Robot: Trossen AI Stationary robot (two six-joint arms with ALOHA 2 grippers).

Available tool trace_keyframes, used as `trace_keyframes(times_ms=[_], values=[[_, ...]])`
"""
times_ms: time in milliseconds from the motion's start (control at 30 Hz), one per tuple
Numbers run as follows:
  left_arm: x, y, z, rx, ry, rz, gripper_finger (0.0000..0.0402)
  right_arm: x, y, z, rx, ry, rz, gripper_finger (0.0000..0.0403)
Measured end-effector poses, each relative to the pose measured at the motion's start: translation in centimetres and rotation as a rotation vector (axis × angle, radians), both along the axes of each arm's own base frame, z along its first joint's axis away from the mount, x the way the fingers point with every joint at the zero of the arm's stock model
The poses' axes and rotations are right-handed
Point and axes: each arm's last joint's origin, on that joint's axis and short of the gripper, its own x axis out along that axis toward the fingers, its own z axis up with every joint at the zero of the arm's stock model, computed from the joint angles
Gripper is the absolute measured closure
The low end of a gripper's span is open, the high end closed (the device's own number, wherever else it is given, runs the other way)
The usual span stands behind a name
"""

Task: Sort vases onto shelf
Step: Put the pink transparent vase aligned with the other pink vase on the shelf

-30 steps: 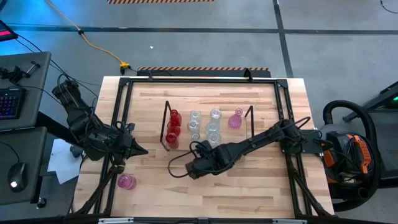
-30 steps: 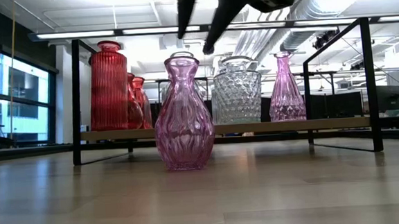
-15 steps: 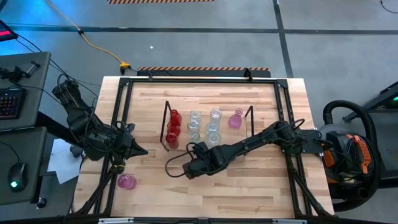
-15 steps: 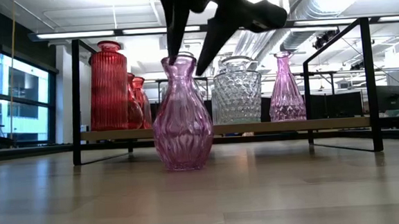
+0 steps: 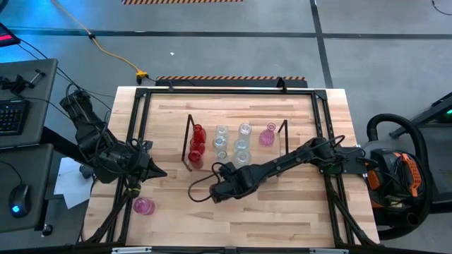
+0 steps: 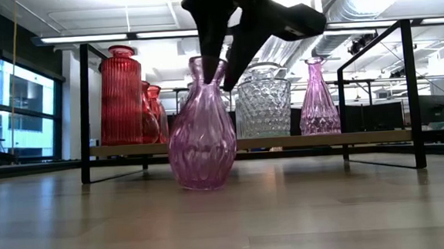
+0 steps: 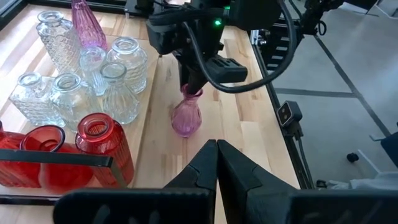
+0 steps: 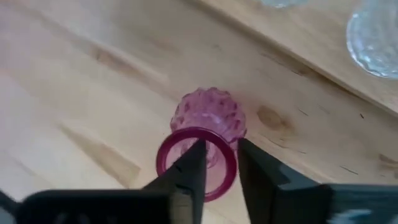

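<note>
A pink glass vase (image 6: 202,137) stands on the table in front of the shelf (image 6: 323,139); it also shows in the left wrist view (image 7: 186,118). My right gripper (image 6: 220,69) comes down on the vase's mouth and is closing on its rim; in the high view the gripper (image 5: 212,192) hides the vase. The shelf (image 5: 188,141) holds red vases (image 5: 197,144), clear vases (image 5: 233,144) and a pink vase (image 5: 267,135). My left gripper (image 7: 216,149) hangs shut and empty over the table's left side (image 5: 161,171). My right gripper is closing on the rim of the pink vase's mouth (image 8: 233,163). One finger (image 8: 186,171) reaches inside the opening and the other (image 8: 264,177) stands outside the rim wall. The fingers come from above, pointing steeply down. The vase leans a little, its base (image 6: 202,184) on the table.
Another pink vase (image 5: 144,206) stands at the table's near left corner, just inside the black metal frame (image 5: 134,127) that edges the table. Bare wood lies between the shelf and the near edge. A cable (image 5: 199,185) loops beside the right gripper.
My right gripper has come down onto the pink vase's mouth and its fingers are closing on the rim. The vase, upright before, now leans slightly with its base still on the table.
</note>
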Motion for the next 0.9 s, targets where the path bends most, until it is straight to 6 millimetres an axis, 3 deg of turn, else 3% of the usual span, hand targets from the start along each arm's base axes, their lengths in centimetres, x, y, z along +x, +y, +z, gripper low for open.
trace_keyframes(times_ms=[167, 500, 700, 900], values=[[0.0, 0.0, 0.0, 0.002, -0.002, 0.004, 0.0401, 0.2, 0.4, 0.0, -0.006, -0.009, 0.11, 0.0393], [0.0, 0.0, 0.0, 0.005, -0.005, 0.008, 0.0402, -0.4, 2.3, 0.1, 0.096, -0.002, 0.147, 0.0397], [0.0, 0.0, 0.0, 0.02, -0.006, 0.0, 0.0402, -1.1, 3.6, 2.7, 0.143, 0.005, 0.162, 0.04], [0.0, 0.1, 0.0, 0.035, -0.01, 0.003, 0.0402, -3.7, 3.3, 7.1, 0.107, 0.141, 0.109, 0.0401]])
